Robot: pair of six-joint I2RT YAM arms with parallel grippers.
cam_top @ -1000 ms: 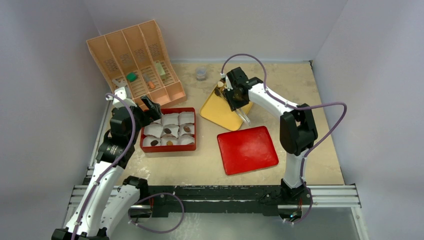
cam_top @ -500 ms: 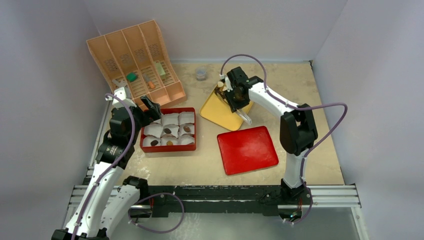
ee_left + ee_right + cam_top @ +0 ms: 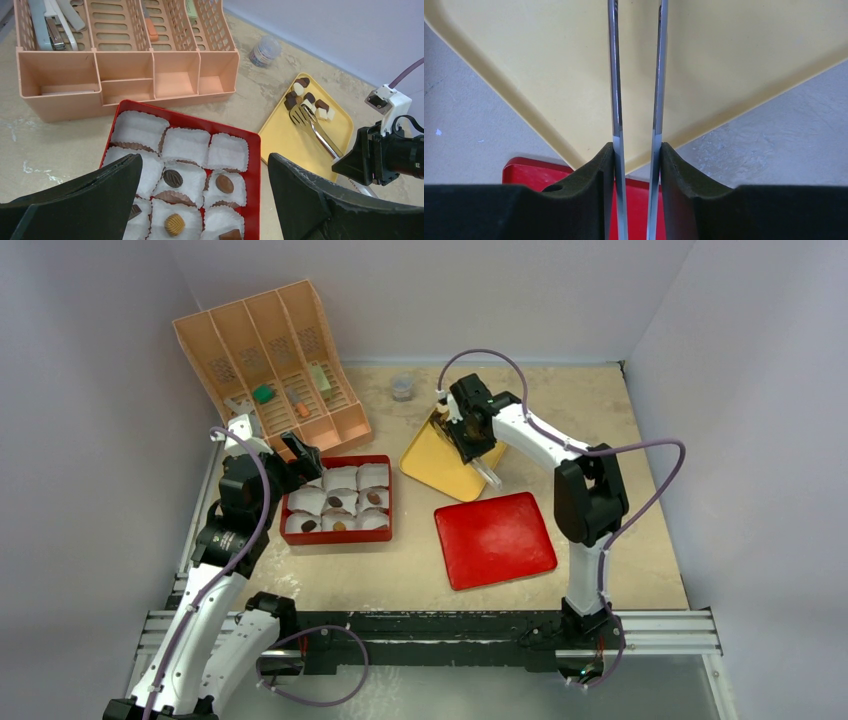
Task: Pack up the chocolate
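Several chocolate pieces (image 3: 306, 95) lie at the far corner of the yellow tray (image 3: 430, 470). My right gripper (image 3: 478, 452) is shut on metal tongs (image 3: 616, 75). From the left wrist view the tong tips (image 3: 300, 115) rest beside those pieces. The red box (image 3: 337, 538) holds white paper cups. A few cups hold chocolates: a dark oval (image 3: 172, 178), a brown one (image 3: 224, 183) and a tan one (image 3: 174, 224). My left gripper (image 3: 204, 160) hangs open and empty above the box's back-left corner.
A red lid (image 3: 495, 540) lies flat in front of the yellow tray. A peach slotted organizer (image 3: 270, 360) leans at the back left, with a green block (image 3: 262, 393) in it. A small clear jar (image 3: 402, 387) stands at the back. Grey walls enclose the table.
My right gripper with the tongs has hardly moved over the yellow tray. The left arm has not moved.
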